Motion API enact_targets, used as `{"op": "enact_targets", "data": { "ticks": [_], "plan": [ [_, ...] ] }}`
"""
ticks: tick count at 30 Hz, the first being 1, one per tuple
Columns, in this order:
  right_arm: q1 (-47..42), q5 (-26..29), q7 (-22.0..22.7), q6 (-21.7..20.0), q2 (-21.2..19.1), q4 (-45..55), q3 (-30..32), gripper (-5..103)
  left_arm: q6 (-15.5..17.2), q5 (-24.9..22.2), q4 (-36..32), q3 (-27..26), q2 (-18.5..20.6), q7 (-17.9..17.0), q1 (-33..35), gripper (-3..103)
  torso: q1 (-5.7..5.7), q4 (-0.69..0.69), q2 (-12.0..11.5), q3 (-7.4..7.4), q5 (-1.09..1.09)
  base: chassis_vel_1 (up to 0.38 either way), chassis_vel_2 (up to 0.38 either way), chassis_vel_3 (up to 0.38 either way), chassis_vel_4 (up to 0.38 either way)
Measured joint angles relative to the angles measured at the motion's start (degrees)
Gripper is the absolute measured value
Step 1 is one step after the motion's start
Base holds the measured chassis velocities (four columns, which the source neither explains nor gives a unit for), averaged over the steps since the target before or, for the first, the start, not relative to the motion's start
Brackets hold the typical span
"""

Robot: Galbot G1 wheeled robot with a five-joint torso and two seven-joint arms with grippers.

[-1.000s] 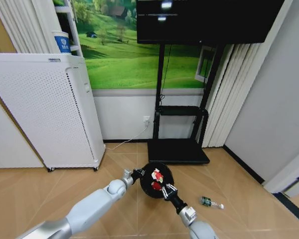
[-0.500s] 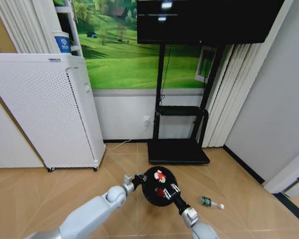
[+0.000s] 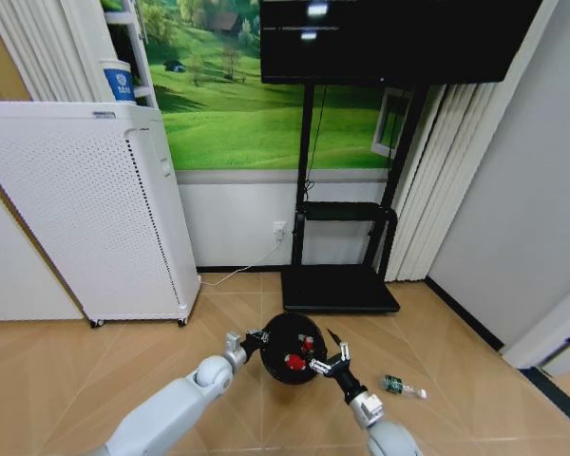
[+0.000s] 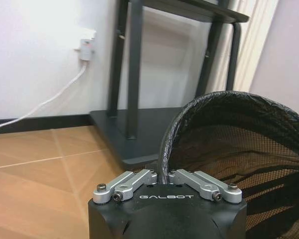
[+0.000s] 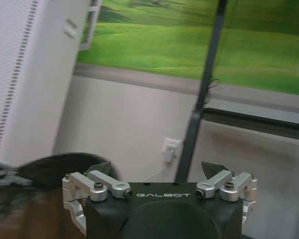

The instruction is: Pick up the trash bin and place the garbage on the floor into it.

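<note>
One small green bottle [image 3: 400, 386] lies on the tan herringbone floor [image 3: 57, 380], lower right of the spread-open right tool [image 3: 329, 359]; the left tool [image 3: 254, 338] clenches the round black mesh bin [image 3: 290, 347].

At your 10 o'clock a tall white perforated appliance [image 3: 90, 209] stands on small casters against the wall. Behind it, at 11, you have a white shelf unit [image 3: 123, 47]; a blue-and-white cup [image 3: 120, 80] stands on top of the appliance. A green meadow mural [image 3: 247, 95] covers the upper wall at 12, above a grey rail and white lower panel. A dark screen [image 3: 399, 38] sits at 1 o'clock on a black stand [image 3: 340, 285] with a flat base plate. A wall socket [image 3: 279, 229] lies just left of the stand's post; a white cable [image 3: 233, 271] runs from it toward the appliance. Pale pleated curtains [image 3: 437, 180] hang at 2 o'clock.
</note>
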Motion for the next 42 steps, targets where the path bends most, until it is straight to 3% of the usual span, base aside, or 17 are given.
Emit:
{"op": "enact_targets", "data": {
  "ticks": [7,8,10,11,12,13,15,16,18,19,25,30,42],
  "plan": [
    [1.3,0.8,1.6,-1.1,0.0,-2.2,2.6,100,0.2,0.1,-2.5,-3.6,2.2,0.4,2.7,3,0.00,-0.04,0.0,0.00,0.01,0.000,0.000,0.000,0.000],
    [2.1,-1.2,2.2,-2.7,-0.9,-4.9,3.9,100,0.2,0.1,-3.8,-5.9,3.1,0.6,4.0,3,0.00,-0.03,0.0,0.00,-0.08,0.000,0.000,0.000,0.000],
    [2.8,-3.3,2.3,-4.2,-2.2,-9.3,5.1,100,0.0,0.1,-4.6,-8.6,4.3,0.4,5.4,3,0.00,0.01,0.0,-0.01,-0.04,0.000,0.000,0.000,0.000],
    [3.1,-5.0,1.8,-4.6,-3.1,-12.4,5.3,100,-0.1,0.1,-5.2,-10.3,5.1,0.2,6.4,3,0.00,0.00,0.0,0.00,0.11,0.000,0.000,0.000,0.000],
    [3.7,-7.1,0.4,-5.1,-4.9,-15.8,5.7,100,0.0,0.1,-5.7,-11.9,5.8,0.3,7.6,3,0.00,0.02,0.0,0.00,0.08,0.000,0.000,0.000,0.000],
    [4.1,-8.1,-0.5,-5.3,-6.2,-17.7,5.8,100,0.0,0.1,-5.9,-12.9,6.1,0.4,8.3,3,0.00,0.01,0.0,0.00,-0.08,0.000,0.000,0.000,0.000],
    [4.5,-8.9,-1.1,-5.4,-7.0,-19.2,5.8,100,0.0,0.0,-6.0,-13.9,6.2,0.4,8.9,3,0.00,0.01,0.0,0.01,-0.09,0.000,0.000,0.000,0.000],
    [5.0,-10.1,-1.8,-5.4,-7.8,-20.9,5.8,100,0.0,0.0,-6.2,-15.0,6.3,0.6,9.5,3,0.00,-0.01,0.0,0.00,0.05,0.000,0.000,0.000,0.000],
    [5.8,-11.3,-2.2,-5.4,-8.1,-22.6,5.7,100,-0.1,0.0,-6.4,-16.0,6.3,0.6,10.1,3,0.00,-0.02,0.0,0.00,0.07,0.000,0.000,0.000,0.000],
    [7.1,-13.0,-2.4,-5.2,-8.2,-24.9,5.6,100,-0.2,-0.1,-6.6,-16.9,6.4,0.7,10.9,3,0.00,-0.02,0.0,0.00,-0.04,0.000,0.000,0.000,0.000],
    [12.8,-20.7,-4.0,-3.3,-8.9,-33.1,5.2,100,-0.2,-0.1,-7.8,-20.5,7.1,0.9,14.1,3,0.00,0.01,0.0,0.00,0.02,0.000,0.000,0.000,0.000],
    [16.6,-25.7,-8.9,-1.1,-11.3,-38.5,4.9,100,-0.7,0.7,-8.1,-22.9,6.7,1.5,16.6,3,0.00,0.01,0.0,0.00,0.02,0.000,0.000,0.000,0.000],
    [16.4,-26.8,-18.5,0.9,-15.7,-41.2,4.6,100,-1.4,2.2,-7.9,-25.3,4.7,2.2,18.8,3,0.00,-0.01,0.0,0.00,0.00,0.000,0.000,0.000,0.000]
  ]
}}
